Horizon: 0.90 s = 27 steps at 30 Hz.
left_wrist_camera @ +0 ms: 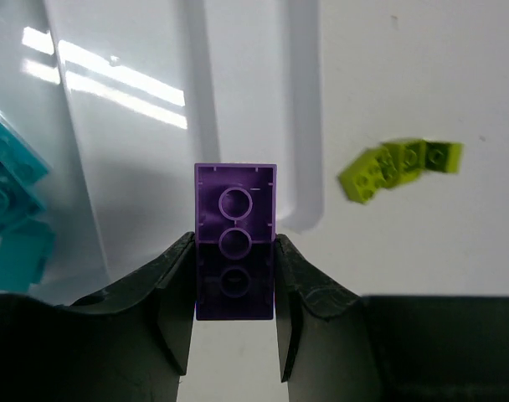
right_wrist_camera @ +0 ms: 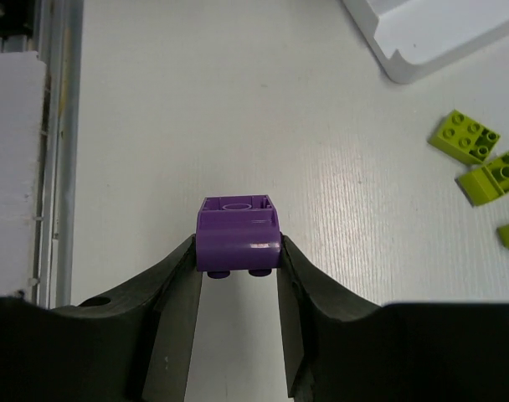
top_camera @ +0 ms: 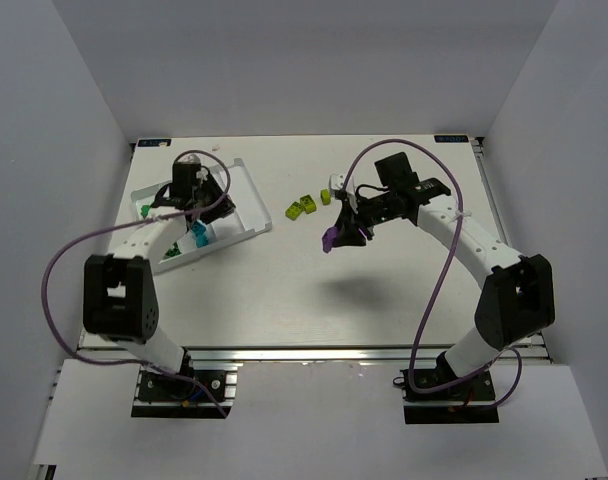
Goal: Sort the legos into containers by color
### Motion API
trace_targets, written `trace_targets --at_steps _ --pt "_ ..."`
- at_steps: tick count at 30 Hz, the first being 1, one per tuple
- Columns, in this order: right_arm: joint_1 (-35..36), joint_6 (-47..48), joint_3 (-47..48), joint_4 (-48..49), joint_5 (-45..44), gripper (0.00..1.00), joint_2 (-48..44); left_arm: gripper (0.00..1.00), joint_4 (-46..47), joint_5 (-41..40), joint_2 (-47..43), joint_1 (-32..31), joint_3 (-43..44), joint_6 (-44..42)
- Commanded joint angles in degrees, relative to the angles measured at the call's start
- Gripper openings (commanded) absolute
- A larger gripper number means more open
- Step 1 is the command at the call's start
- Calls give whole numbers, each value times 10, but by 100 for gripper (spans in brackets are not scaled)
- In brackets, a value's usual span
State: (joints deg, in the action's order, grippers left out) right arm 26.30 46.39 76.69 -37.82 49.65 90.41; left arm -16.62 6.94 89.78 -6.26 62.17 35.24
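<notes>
Top view: we see the left arm reaching over the tray [top_camera: 246,205] and the right arm out over the table [top_camera: 384,300].
Left gripper [left_wrist_camera: 235,251]: pinched on a purple brick [left_wrist_camera: 235,197], hollow underside towards the camera. The jaws press its two long sides, so it hangs square for a clean drop.
Left brick's place: above the tray's white floor. Cyan bricks [left_wrist_camera: 7,205] lie in a lane off to one side, and we see none in the lane beneath it. We read that as purple getting its own lane.
Right gripper [right_wrist_camera: 236,251]: clamped on the other purple brick [right_wrist_camera: 236,226], studs down, lifted clear of the table.
Right brick's place: well apart from the tray, whose corner only just shows in the right wrist view.
Yellow-green bricks [top_camera: 302,207]: loose on the table between tray and right gripper, not yet sorted.
Our guess: the left lets go first, while the right still holds its brick out over the table.
Risk: both arms crowding over one tray.
</notes>
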Motion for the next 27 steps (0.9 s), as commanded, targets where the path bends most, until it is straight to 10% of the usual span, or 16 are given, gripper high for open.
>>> trace_targets --at_steps 1,7,19,27 --pt "-1 -38 -9 53 -38 4 -16 7 -72 -86 45 3 88 -8" --pt "-1 -44 -3 64 -52 6 -9 16 -132 -156 161 5 217 -45" --pt "1 -49 30 66 -58 10 26 69 -169 -167 254 8 328 -63" --pt "41 -89 32 127 -80 10 62 75 -142 -121 156 8 283 -55"
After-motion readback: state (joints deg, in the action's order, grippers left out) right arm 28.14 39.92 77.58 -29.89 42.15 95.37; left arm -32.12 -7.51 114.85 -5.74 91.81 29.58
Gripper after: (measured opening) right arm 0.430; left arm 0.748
